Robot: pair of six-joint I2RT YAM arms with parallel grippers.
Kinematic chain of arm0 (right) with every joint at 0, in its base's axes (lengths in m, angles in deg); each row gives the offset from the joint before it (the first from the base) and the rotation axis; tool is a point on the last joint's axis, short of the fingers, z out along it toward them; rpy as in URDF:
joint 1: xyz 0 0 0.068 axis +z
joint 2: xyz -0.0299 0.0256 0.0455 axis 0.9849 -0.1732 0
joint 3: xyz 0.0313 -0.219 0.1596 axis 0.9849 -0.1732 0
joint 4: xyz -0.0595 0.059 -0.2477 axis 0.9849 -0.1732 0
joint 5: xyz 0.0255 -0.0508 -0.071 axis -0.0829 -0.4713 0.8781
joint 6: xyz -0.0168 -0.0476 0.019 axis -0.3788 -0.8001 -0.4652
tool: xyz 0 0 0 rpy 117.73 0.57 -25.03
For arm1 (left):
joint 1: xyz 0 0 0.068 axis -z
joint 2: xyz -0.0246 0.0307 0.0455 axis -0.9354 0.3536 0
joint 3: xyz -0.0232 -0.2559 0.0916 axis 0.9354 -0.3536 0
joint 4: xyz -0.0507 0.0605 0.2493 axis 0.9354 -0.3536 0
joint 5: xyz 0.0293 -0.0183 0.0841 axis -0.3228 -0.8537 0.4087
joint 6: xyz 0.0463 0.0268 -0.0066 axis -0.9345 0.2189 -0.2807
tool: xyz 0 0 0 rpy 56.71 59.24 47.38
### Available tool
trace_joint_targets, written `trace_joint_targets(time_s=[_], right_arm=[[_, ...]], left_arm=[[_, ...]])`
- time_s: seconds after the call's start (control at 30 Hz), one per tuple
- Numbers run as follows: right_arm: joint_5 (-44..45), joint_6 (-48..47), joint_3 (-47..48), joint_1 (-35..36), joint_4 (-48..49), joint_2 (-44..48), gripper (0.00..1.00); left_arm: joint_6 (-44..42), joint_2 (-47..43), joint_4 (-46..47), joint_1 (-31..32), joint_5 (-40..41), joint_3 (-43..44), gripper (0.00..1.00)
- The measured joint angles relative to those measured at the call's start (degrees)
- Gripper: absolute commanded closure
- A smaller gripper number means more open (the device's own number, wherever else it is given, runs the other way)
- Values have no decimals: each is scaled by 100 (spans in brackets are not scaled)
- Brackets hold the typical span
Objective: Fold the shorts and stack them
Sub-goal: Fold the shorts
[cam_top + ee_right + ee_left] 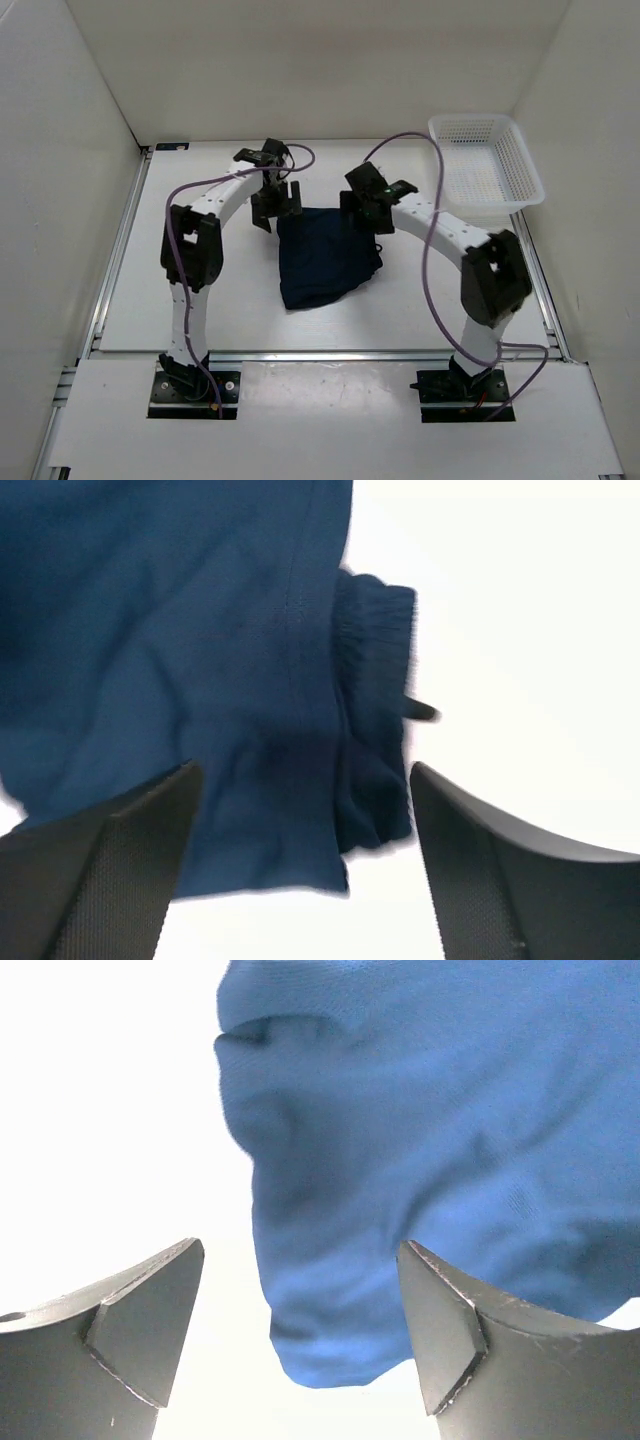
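The navy-blue shorts (325, 257) lie folded on the white table between the two arms. My left gripper (276, 203) is open just above the shorts' far left corner; in the left wrist view a rounded cloth corner (420, 1160) lies between and beyond the spread fingers (140, 1320). My right gripper (362, 212) is open over the far right corner; in the right wrist view the gathered waistband edge (370, 730) and a short drawstring end (422, 711) lie between its fingers (490, 870). Neither gripper holds cloth.
A white mesh basket (485, 160) stands at the back right corner. White walls enclose the table on three sides. Purple cables run along both arms.
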Motion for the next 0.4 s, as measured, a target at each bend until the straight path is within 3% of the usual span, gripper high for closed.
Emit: trace_joint_targets(time_s=[0.17, 0.4], right_arm=[[658, -87, 33, -103, -295, 1661, 4], [1897, -96, -778, -1040, -629, 4052, 2]], left_arm=[[-52, -1102, -378, -297, 232, 166, 11], [289, -3668, -350, -726, 839, -55, 9]])
